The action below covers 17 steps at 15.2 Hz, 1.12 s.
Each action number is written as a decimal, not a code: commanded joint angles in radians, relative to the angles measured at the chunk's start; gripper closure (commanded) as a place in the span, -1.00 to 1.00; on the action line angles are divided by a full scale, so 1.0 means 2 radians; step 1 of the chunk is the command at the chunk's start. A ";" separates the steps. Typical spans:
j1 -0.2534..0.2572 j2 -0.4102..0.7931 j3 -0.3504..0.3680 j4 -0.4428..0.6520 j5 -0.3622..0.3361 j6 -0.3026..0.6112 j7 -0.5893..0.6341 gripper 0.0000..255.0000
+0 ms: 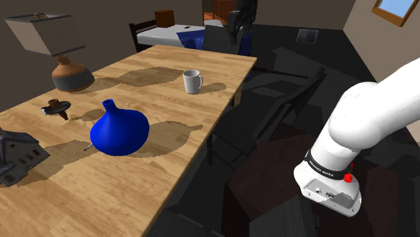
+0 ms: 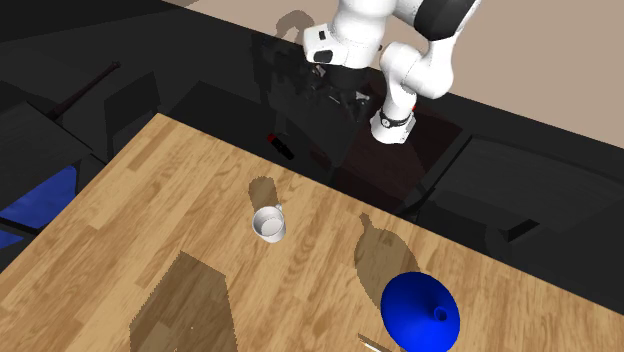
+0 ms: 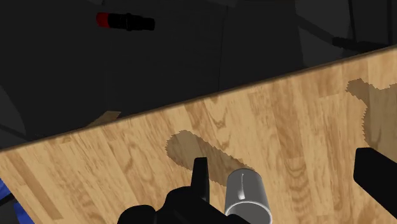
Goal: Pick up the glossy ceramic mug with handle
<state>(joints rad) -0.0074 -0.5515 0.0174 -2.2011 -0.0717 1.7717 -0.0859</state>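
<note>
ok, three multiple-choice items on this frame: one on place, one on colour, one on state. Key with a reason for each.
1. Where does the mug stand?
A. on the floor
B. on the wooden table, apart from the blue vase
C. touching the blue vase

2. What colour is the mug?
A. red
B. black
C. white

3. How is the gripper?
A. open, mug not held
B. shut on the mug
C. shut on the vase

Key:
1 B: the shoulder view shows the mug upright on the table, with bare wood between it and the vase.
2 C: it is plain white in the shoulder view.
3 A: in the wrist view the fingers stand wide apart and neither touches the mug.
</note>
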 commanded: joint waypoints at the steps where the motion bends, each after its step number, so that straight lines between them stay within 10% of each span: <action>1: 0.000 0.036 0.002 0.009 0.000 0.021 0.005 -1.00; 17: 0.010 0.346 0.024 0.203 -0.008 0.090 0.055 -1.00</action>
<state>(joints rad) 0.0100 0.1026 0.0634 -1.8197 -0.0859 1.9447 0.0170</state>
